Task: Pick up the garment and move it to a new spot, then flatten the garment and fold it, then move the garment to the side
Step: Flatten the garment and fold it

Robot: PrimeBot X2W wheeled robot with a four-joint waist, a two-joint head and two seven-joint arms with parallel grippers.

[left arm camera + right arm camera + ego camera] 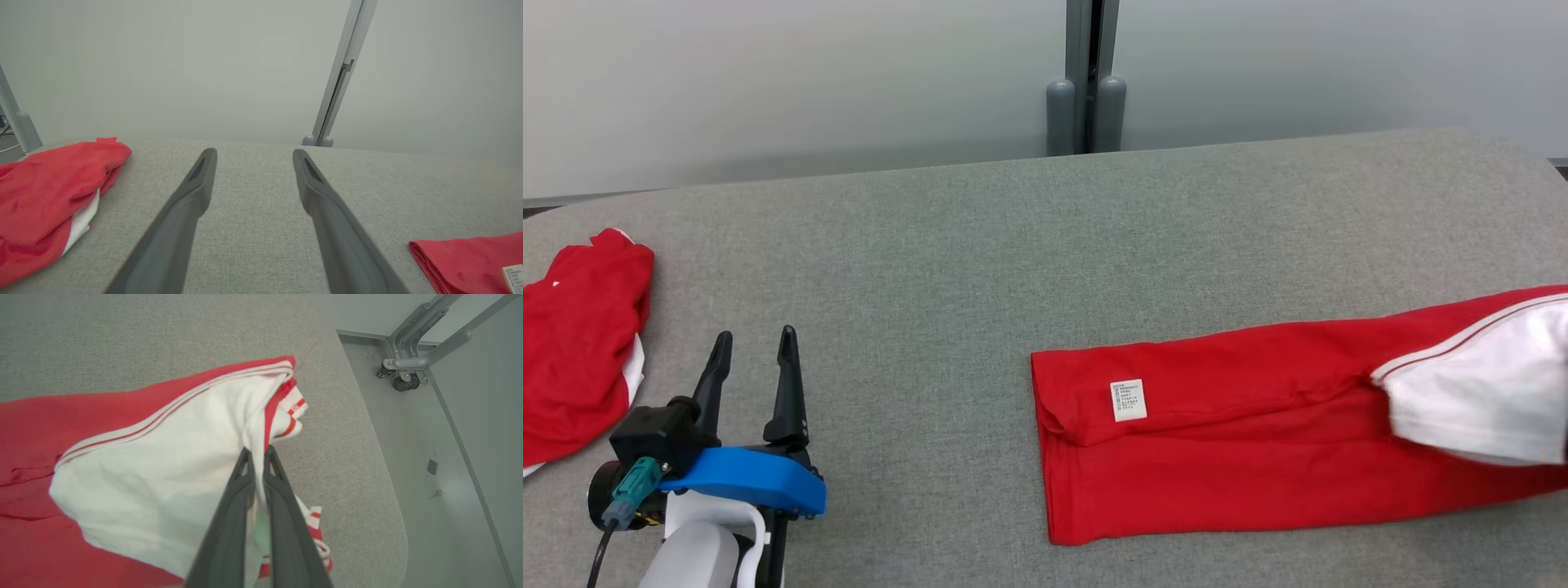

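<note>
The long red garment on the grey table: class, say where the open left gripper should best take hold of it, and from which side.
Likely the garment's short left end near the front corner, with the left gripper coming from the robot's left. There stacked layers lie flat and meet in a straight edge facing it; the right gripper pinches the white far end.
</note>
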